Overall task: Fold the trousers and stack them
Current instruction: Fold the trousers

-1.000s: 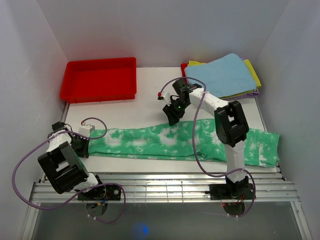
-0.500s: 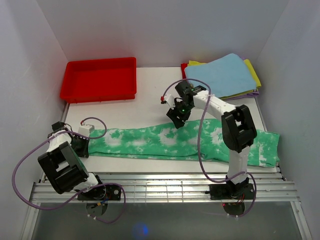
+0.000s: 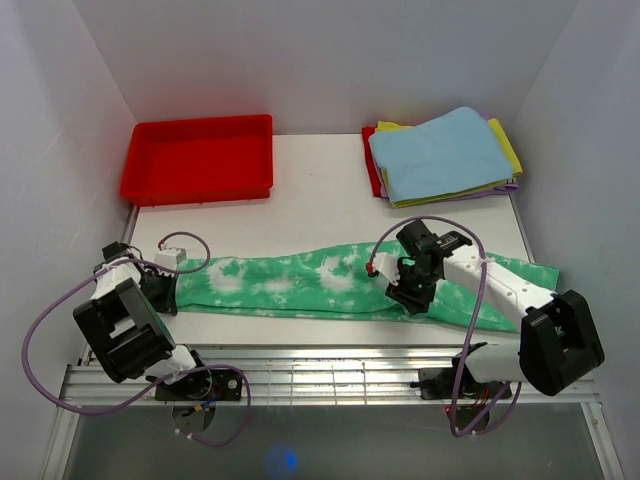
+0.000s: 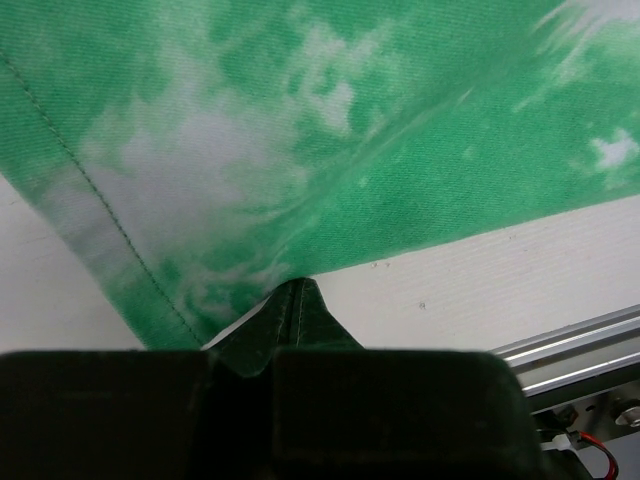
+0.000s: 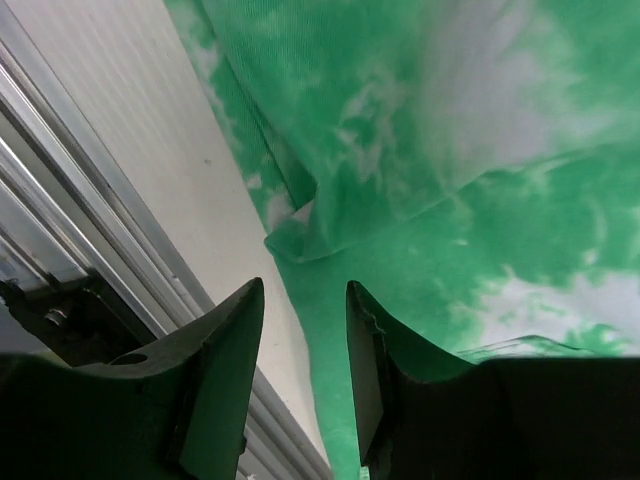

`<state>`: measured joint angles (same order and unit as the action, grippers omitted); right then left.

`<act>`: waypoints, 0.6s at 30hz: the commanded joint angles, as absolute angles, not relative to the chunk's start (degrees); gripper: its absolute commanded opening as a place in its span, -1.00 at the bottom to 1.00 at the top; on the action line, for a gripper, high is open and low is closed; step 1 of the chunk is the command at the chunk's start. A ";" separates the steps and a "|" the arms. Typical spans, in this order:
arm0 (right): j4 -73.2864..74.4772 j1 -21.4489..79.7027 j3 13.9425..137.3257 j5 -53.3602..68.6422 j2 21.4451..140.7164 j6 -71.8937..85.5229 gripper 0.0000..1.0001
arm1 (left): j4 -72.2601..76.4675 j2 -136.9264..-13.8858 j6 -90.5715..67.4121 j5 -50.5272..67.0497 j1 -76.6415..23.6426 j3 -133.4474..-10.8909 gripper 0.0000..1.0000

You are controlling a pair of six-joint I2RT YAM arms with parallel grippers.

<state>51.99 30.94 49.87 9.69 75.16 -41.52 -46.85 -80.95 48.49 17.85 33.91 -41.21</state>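
The green tie-dye trousers (image 3: 300,280) lie stretched flat across the table from left to right. My left gripper (image 3: 165,290) is at their left end. In the left wrist view its jaws (image 4: 295,292) are shut on the near corner of the hem, and creases in the cloth (image 4: 350,150) run to the tip. My right gripper (image 3: 402,297) is low over the trousers' near edge, right of the middle. In the right wrist view it (image 5: 303,290) is open and empty, with a small fold of the cloth (image 5: 450,150) just beyond the fingertips.
A red tray (image 3: 200,155) stands at the back left. A stack of cloths with a light blue one (image 3: 440,150) on top and a yellow one (image 3: 506,142) beneath sits at the back right. A ribbed aluminium rail (image 3: 330,365) runs along the table's near edge.
My right arm has swung from the trousers' far edge near the middle down and to the right, to their near edge. The left gripper and the trousers have not moved.
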 commanded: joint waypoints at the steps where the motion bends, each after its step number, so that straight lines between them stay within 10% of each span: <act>1: 45.45 31.29 45.28 5.10 72.34 -42.45 -0.11 | -39.20 -85.51 48.60 15.91 34.01 -38.85 -1.00; 18: 43.68 32.25 46.76 8.70 73.21 -37.18 0.05 | -40.43 -84.90 48.78 15.82 34.01 -39.38 -1.00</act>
